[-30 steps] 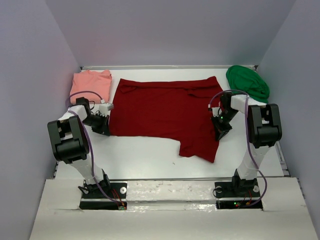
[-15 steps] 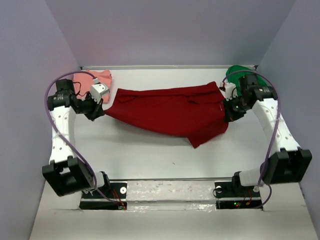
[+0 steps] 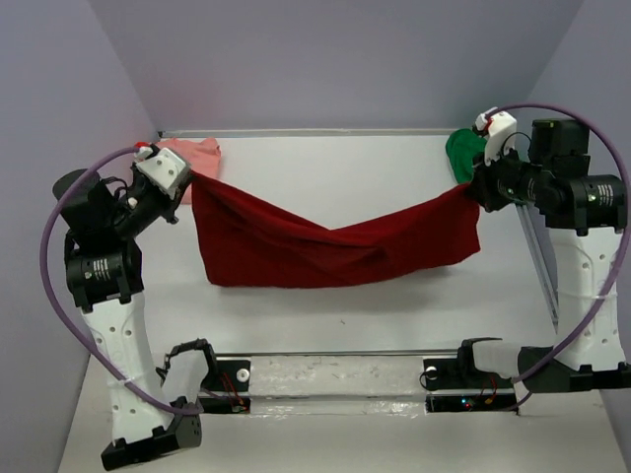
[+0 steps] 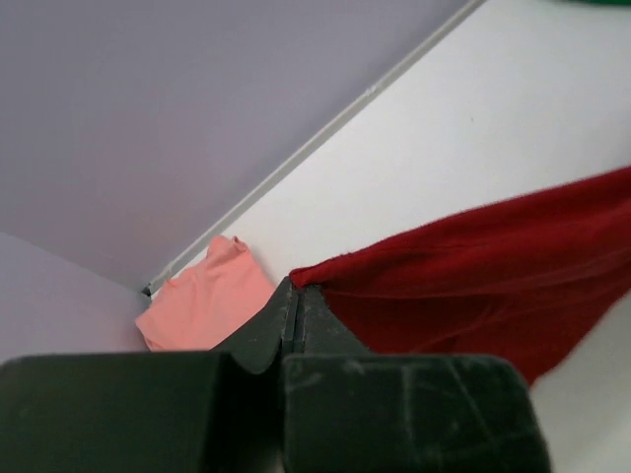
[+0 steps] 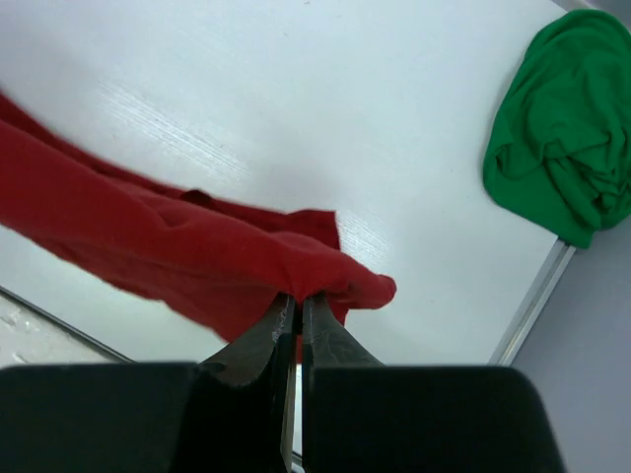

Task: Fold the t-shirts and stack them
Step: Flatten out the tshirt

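The dark red t-shirt (image 3: 325, 246) hangs in the air, stretched between both grippers and sagging in the middle. My left gripper (image 3: 189, 177) is shut on its left corner, seen in the left wrist view (image 4: 296, 284). My right gripper (image 3: 475, 189) is shut on its right edge, seen in the right wrist view (image 5: 299, 296). The salmon-pink t-shirt (image 3: 197, 153) lies folded at the back left, also in the left wrist view (image 4: 202, 296). The bright green t-shirt (image 3: 459, 153) lies bunched at the back right, also in the right wrist view (image 5: 567, 118).
The white table (image 3: 335, 163) is bounded by a raised rail at the back (image 3: 335, 131) and purple walls on the left, back and right. Both arms are raised high at the table's sides.
Both grippers have lifted the dark red t-shirt off the table and moved outward and up. The shirt went from lying spread flat to hanging stretched between them.
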### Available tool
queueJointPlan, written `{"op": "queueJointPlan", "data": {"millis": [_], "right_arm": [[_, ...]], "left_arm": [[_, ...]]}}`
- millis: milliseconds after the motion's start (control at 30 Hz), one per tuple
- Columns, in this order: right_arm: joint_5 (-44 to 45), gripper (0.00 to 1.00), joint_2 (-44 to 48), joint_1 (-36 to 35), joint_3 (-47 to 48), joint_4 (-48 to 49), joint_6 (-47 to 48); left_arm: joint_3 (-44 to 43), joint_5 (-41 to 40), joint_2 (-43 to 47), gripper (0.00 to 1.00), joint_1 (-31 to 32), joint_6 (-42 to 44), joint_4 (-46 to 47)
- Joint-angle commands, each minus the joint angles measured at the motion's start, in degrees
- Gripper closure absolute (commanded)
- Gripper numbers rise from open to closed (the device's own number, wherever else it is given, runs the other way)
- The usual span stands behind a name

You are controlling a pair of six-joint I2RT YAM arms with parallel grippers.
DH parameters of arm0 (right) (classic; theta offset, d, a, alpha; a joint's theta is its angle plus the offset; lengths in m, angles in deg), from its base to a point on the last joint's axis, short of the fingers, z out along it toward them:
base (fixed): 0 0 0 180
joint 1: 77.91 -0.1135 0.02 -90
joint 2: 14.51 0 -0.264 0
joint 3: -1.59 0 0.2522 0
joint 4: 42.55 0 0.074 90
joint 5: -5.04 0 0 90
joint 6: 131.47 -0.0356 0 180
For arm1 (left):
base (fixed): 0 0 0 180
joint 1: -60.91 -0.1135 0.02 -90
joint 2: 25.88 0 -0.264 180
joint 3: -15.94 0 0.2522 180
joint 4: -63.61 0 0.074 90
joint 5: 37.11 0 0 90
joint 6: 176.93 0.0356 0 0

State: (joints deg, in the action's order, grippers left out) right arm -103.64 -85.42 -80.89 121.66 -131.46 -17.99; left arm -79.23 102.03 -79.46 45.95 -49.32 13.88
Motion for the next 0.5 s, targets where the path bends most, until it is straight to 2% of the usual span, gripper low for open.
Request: {"op": "queueJointPlan", "data": {"millis": [0,133,233,267,333,367,467], "right_arm": [[1.44,1.00,-4.30,0.35,-3.27,12.18,-2.56],[2.94,1.00,-12.82,0.35,-3.12,19.07,-3.62],[4.00,1.00,-23.98,0.35,2.92,22.06,-3.89],[4.96,1.00,-29.84,0.35,8.69,22.77,-4.06],[5.58,1.00,-35.84,0.35,16.53,22.25,-4.06],[6.02,1.00,-41.70,0.35,25.88,20.50,-4.15],[6.55,1.00,-50.08,0.35,42.70,16.63,-4.68]], "left_arm": [[4.06,-2.99,-3.35,1.00,0.19,-19.03,19.96],[2.40,-7.56,-12.49,1.00,0.28,-22.74,21.99],[-0.05,-11.59,-19.44,1.00,1.42,-24.24,24.62],[-1.03,-12.57,-22.67,1.00,1.95,-25.12,26.02],[-5.14,-15.55,-27.51,1.00,3.44,-25.91,26.82],[-6.99,-16.27,-29.11,1.00,3.97,-26.44,26.91],[-14.37,-17.77,-34.37,1.00,5.90,-27.58,26.57]]}}
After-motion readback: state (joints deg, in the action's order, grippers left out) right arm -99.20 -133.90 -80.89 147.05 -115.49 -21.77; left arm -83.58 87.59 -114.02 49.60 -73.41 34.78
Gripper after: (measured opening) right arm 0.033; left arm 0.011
